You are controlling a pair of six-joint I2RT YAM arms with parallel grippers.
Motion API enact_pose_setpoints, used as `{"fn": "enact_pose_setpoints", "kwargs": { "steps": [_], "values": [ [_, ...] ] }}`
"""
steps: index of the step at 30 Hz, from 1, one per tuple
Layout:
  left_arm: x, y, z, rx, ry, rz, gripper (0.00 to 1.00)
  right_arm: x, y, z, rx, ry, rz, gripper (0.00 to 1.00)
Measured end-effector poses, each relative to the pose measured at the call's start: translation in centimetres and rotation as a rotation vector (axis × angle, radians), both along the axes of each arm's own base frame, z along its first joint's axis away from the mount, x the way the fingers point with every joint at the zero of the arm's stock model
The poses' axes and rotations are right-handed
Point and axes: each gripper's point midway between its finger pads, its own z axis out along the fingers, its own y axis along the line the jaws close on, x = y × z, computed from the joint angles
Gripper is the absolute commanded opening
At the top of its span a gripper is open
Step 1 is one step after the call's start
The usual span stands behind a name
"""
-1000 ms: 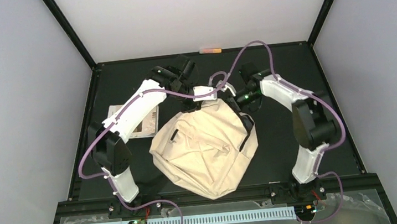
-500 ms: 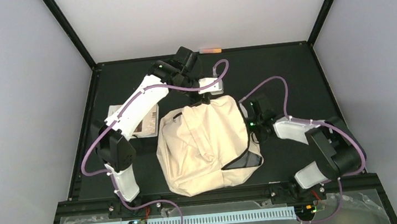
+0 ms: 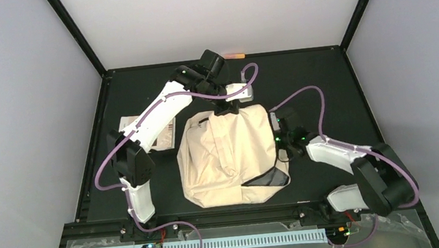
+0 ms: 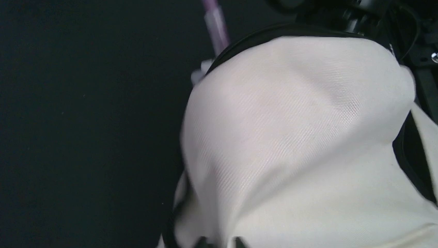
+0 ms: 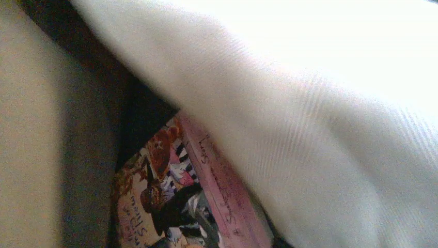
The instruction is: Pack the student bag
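The student bag (image 3: 227, 157), cream cloth with black straps, lies flat mid-table. My left gripper (image 3: 228, 108) is at its far top edge. In the left wrist view cream fabric (image 4: 310, 134) fills the right part of the frame, and a fold of it runs between the two dark fingertips (image 4: 204, 242) at the bottom edge; they stand slightly apart. My right gripper (image 3: 282, 149) is at the bag's right side by a dark opening (image 3: 267, 179). The right wrist view looks under the bag's cloth (image 5: 330, 119) at a pink-spined picture book (image 5: 217, 181); the fingers cannot be made out.
A flat printed booklet (image 3: 162, 136) lies on the black table left of the bag, partly under the left arm. A small orange-pink object (image 3: 234, 55) rests at the far table edge. Grey walls enclose the table.
The bag went from a rounded heap to lying flat and stretched away from me. The left gripper moved farther back with its top. The right arm swung from the far side to the bag's right edge.
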Motion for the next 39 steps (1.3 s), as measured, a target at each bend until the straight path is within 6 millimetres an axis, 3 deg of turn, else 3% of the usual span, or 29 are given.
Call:
{"fn": "enact_pose_setpoints", "kwargs": {
  "steps": [1, 2, 5, 8, 12, 16, 19, 21, 22, 23, 25, 27, 30, 33, 35, 39],
  "values": [
    [0.1, 0.1, -0.1, 0.006, -0.002, 0.006, 0.79, 0.3, -0.8, 0.1, -0.017, -0.003, -0.024, 0.65],
    [0.4, 0.1, -0.1, 0.008, -0.008, 0.018, 0.96, 0.6, -1.8, 0.4, -0.048, -0.01, -0.05, 0.7],
    [0.9, 0.2, 0.0, 0.016, -0.007, 0.06, 0.99, 2.5, -4.7, 3.0, -0.144, -0.083, -0.14, 0.81],
    [1.6, 0.5, 0.6, 0.026, -0.011, 0.116, 0.99, 4.1, -7.4, 7.0, -0.255, -0.198, -0.242, 0.88],
    [3.2, 2.0, 1.8, 0.048, -0.041, 0.232, 0.99, 4.9, -13.6, 13.4, -0.429, -0.396, -0.496, 0.93],
    [5.7, 6.3, 3.2, 0.068, -0.049, 0.414, 0.99, 3.7, -18.1, 17.3, -0.549, -0.535, -0.662, 0.87],
    [8.4, 12.5, 4.3, 0.081, -0.031, 0.629, 0.99, 3.8, -18.5, 19.4, -0.553, -0.583, -0.682, 0.82],
    [10.1, 17.8, 4.8, 0.078, -0.005, 0.793, 0.99, 4.6, -16.8, 20.7, -0.497, -0.597, -0.641, 0.8],
    [10.7, 21.5, 4.7, 0.078, 0.012, 0.894, 0.99, 5.2, -15.4, 21.1, -0.453, -0.6, -0.604, 0.8],
    [10.9, 23.9, 4.3, 0.08, 0.026, 0.958, 0.99, 5.8, -13.4, 21.5, -0.402, -0.599, -0.556, 0.8],
    [10.3, 30.1, 2.3, 0.113, 0.082, 1.123, 0.99, 6.8, -7.8, 21.6, -0.291, -0.589, -0.419, 0.79],
    [9.2, 35.1, -0.3, 0.147, 0.157, 1.255, 0.99, 7.3, -2.3, 20.9, -0.211, -0.553, -0.292, 0.79],
    [7.7, 41.3, -4.0, 0.172, 0.281, 1.42, 0.99, 7.3, 6.2, 18.8, -0.127, -0.475, -0.115, 0.78],
    [7.1, 45.7, -6.6, 0.144, 0.391, 1.526, 0.99, 6.7, 14.3, 16.6, -0.057, -0.391, 0.028, 0.76],
    [6.8, 47.9, -8.3, 0.118, 0.463, 1.572, 0.99, 6.5, 18.5, 15.2, -0.021, -0.341, 0.089, 0.73],
    [6.3, 48.8, -11.8, 0.106, 0.551, 1.583, 0.99, 6.8, 25.0, 11.8, 0.018, -0.247, 0.158, 0.67]
  ]
}}
